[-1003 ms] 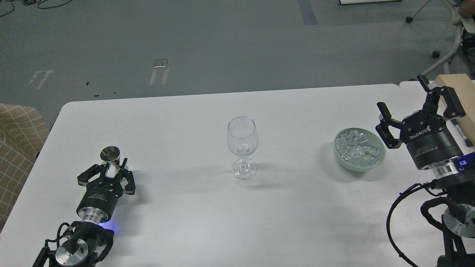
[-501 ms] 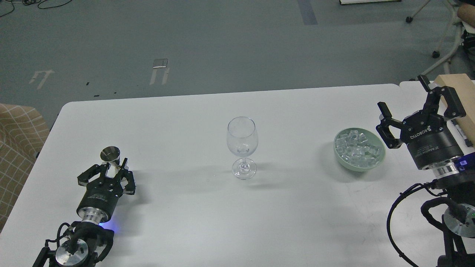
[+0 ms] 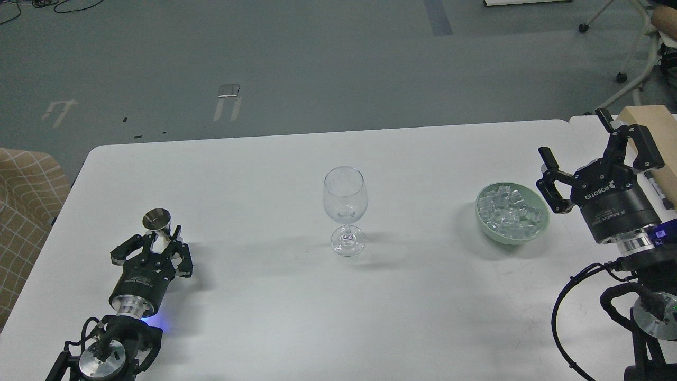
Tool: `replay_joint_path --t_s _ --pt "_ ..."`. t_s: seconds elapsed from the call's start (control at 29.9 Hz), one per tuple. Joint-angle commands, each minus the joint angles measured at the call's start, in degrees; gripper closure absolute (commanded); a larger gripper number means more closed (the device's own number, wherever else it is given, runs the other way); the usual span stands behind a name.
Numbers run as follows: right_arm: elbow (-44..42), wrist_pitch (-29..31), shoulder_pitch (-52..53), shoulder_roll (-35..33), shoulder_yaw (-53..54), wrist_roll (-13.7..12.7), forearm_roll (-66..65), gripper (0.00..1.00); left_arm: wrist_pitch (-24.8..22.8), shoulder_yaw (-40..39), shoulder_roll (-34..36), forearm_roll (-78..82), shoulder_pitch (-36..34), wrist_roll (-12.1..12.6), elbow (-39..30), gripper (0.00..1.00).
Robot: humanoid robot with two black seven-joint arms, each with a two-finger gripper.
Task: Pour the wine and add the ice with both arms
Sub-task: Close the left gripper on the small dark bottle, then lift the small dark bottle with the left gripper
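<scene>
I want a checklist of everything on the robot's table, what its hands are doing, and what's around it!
Surface: white table, bare in front.
Job's things: empty wine glass upright; ice in green bowl; metal jigger.
Clutter: wooden board at right edge.
Hands: left hand shut on jigger; right hand open beside bowl.
Cables: black loops on right arm.
Surroundings: grey floor, checked cushion, chair legs.

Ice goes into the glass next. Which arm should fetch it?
Right, probably. The right gripper hangs open just beside the green bowl of ice. The left gripper sits far across the table, closed around a small metal jigger. The wine glass stands between them.
</scene>
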Motion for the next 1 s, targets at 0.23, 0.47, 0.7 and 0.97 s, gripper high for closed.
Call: replay_joint_path --t_s 0.23,0.47,0.7,0.97 --pt "-0.1 0.0 -0.3 0.0 0.0 0.0 0.0 0.00 0.1 -0.1 -0.1 -0.3 -0.4 1.7 0.5 0.74" --pt "-0.1 0.0 -0.3 0.0 0.0 0.0 0.0 0.00 0.1 -0.2 -0.1 -0.3 -0.4 1.7 0.5 0.75" --pt "-0.1 0.0 -0.6 0.0 0.0 0.0 0.0 0.00 0.1 -0.4 0.0 -0.4 -0.4 1.8 0.5 0.74" --pt "-0.1 0.0 -0.9 0.0 0.0 0.0 0.0 0.00 0.2 -0.2 -0.1 -0.4 -0.4 1.8 0.5 0.75"
